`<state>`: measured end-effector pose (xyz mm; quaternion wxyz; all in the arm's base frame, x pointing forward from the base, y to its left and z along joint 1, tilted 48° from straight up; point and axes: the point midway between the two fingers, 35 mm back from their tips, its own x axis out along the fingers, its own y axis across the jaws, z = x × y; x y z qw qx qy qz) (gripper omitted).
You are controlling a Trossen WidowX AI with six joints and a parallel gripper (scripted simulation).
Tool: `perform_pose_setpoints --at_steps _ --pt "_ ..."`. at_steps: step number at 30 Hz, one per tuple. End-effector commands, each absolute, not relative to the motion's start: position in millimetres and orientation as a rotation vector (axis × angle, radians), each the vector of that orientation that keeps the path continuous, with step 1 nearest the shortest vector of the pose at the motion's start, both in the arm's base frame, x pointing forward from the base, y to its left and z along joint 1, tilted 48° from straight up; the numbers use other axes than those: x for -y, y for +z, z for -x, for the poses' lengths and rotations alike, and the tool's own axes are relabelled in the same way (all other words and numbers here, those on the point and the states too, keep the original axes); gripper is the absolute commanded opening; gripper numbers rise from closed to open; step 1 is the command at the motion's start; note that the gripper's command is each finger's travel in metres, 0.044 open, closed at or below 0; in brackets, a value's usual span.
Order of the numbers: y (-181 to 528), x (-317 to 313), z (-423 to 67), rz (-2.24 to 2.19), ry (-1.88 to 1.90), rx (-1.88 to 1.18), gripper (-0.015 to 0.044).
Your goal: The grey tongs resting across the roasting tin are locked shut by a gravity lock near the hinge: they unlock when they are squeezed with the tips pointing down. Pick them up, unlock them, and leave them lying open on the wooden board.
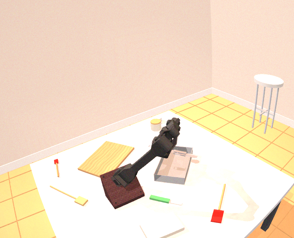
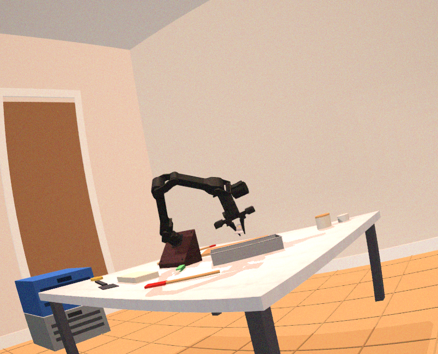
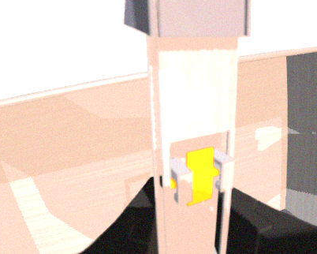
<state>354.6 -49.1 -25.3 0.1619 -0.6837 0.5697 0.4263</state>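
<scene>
My gripper is shut on the grey tongs, held above the roasting tin. In the wrist view the fingers press the two long sides, beside a yellow piece between small grey brackets. The arms are close together. In the top view the tongs point sideways, roughly level, one end past the tin's right wall; the arm hides their middle and the fingers. The wooden board lies left of the tin, with nothing on it.
The arm's dark base stands near the board. A jar stands behind the tin. A green-handled tool, a red-headed spatula and a white block lie on the near side.
</scene>
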Motion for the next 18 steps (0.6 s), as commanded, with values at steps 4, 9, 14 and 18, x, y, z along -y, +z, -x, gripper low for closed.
perform_pose_setpoints --at_steps 4,9,14,18 --pt "-20.7 47.4 -357.2 1.915 1.224 -1.731 -0.015" --pt "-18.1 47.7 -356.2 1.886 1.238 -1.814 -0.015" --pt "-15.8 47.8 -355.6 1.867 1.245 -1.872 -0.015" --pt "-15.8 47.8 -355.6 1.867 1.245 -1.872 -0.015"
